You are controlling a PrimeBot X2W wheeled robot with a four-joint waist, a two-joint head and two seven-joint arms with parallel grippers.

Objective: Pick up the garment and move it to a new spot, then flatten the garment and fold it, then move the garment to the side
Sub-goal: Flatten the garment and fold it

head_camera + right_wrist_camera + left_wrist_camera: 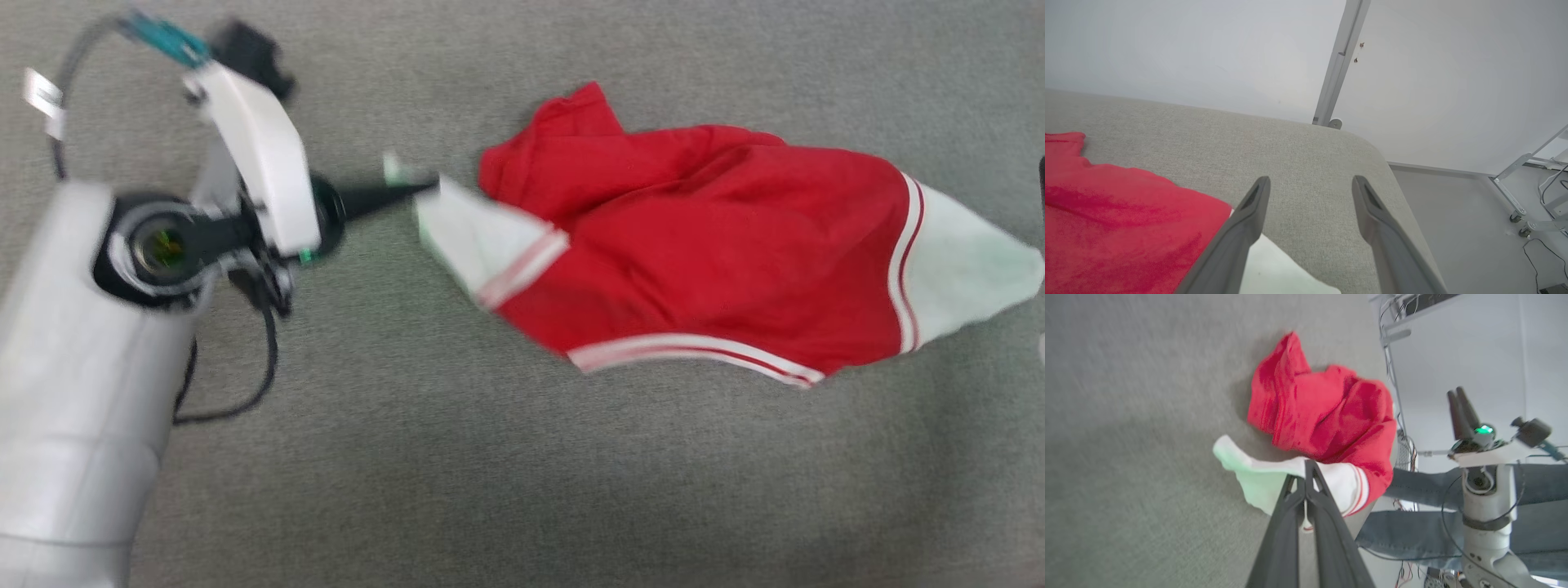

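Note:
The garment (pixel 702 245) is a red shirt with white sleeves and striped trim, lying crumpled on the grey cloth-covered table (pixel 571 490). My left gripper (pixel 429 189) reaches in from the left and is shut on the garment's near white sleeve (pixel 473 237). In the left wrist view the closed fingertips of the left gripper (pixel 1306 465) pinch that sleeve (pixel 1257 477), with the red body (pixel 1323 416) bunched behind it. My right gripper (pixel 1310 181) hovers open over the table by the garment's (pixel 1118 228) other white sleeve (pixel 1278 269), holding nothing.
The table's rounded corner (pixel 1392 163) is just past the right gripper, with floor and a white wall beyond it. Blue denim (pixel 1412 486) and cables lie beyond the table edge, near the right arm (pixel 1486 498). A black cable (pixel 245 392) loops under the left wrist.

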